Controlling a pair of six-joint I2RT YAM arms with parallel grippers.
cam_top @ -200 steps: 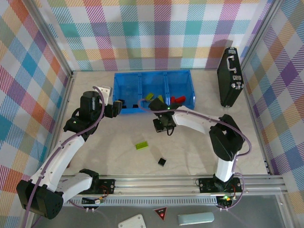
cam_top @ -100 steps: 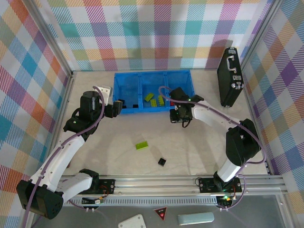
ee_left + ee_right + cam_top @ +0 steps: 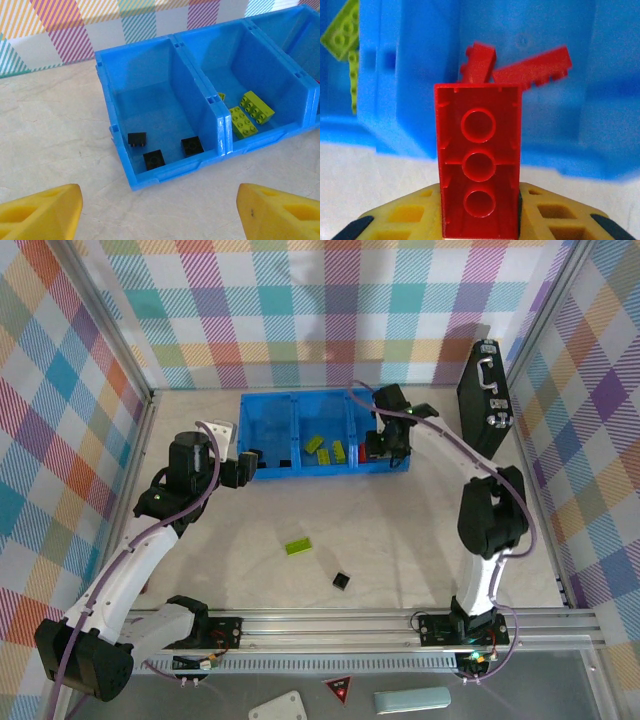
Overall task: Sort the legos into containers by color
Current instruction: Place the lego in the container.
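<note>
The blue tray (image 3: 262, 412) has three compartments. Three black legos (image 3: 154, 159) lie in the left one, lime-green legos (image 3: 243, 122) in the middle one, and two red legos (image 3: 532, 67) in the right one. My right gripper (image 3: 381, 448) hangs at the front of the right compartment, shut on a red lego (image 3: 477, 160) that stands upright between its yellow fingers (image 3: 555, 225). My left gripper (image 3: 252, 464) stands open just in front of the left compartment, nothing between its fingers (image 3: 45, 215). A green lego (image 3: 298, 547) and a black lego (image 3: 341, 581) lie on the table.
A black briefcase (image 3: 482, 405) with a metal handle stands at the back right, close to the tray's right end. Checked walls close in the table on three sides. The tray's front wall (image 3: 165, 172) lies just ahead of my left fingers.
My right gripper has carried the red lego from in front of the tray's middle, rightward and back, to the right compartment. The left arm has not moved.
</note>
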